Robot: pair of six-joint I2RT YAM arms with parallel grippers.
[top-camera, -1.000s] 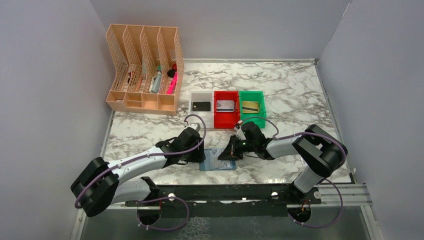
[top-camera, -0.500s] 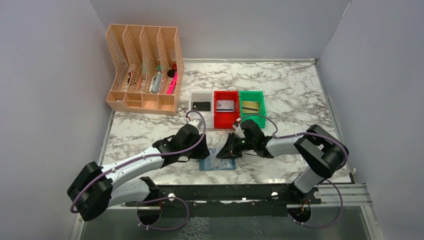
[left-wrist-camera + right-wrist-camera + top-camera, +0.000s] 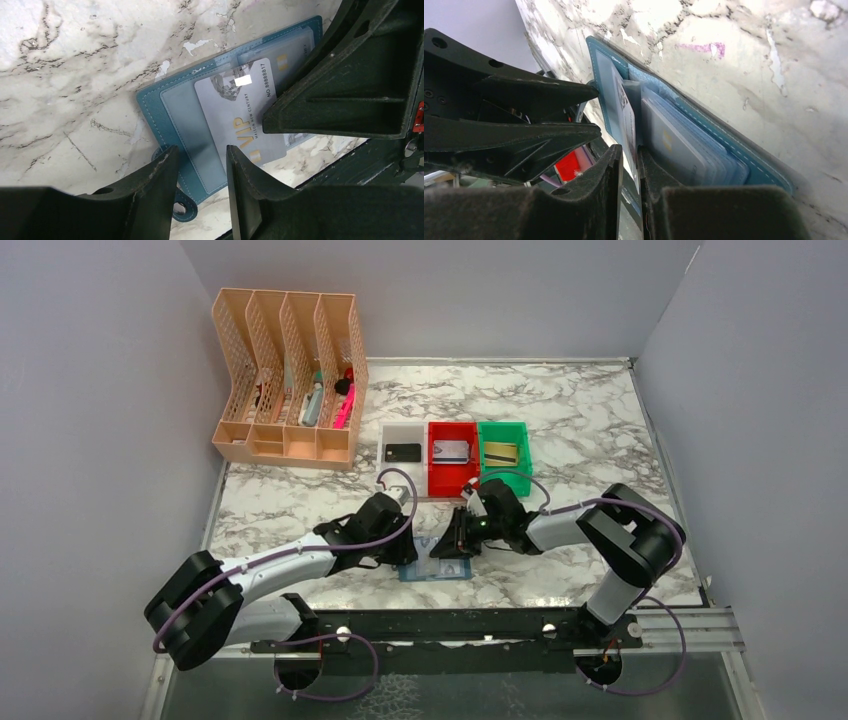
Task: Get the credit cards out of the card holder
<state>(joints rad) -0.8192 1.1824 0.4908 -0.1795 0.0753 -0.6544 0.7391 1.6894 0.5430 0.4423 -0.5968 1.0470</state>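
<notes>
The blue card holder lies open on the marble near the front edge. A silver VIP credit card sticks partly out of its left half. More credit cards sit in the right half's pockets. My left gripper is open, its tips over the holder's near edge by the snap tab. My right gripper stands narrowly open, with the silver card's raised edge in the slit between its fingers. In the top view the two grippers face each other over the holder.
Three small bins stand behind the wallet: white with a black card, red with a silver card, green with a gold card. A peach mesh file rack is at the back left. Grey walls close both sides.
Both grippers stay at the wallet. The left arm shifted slightly, its gripper now a little closer over the wallet's left half. The right gripper has barely moved.
</notes>
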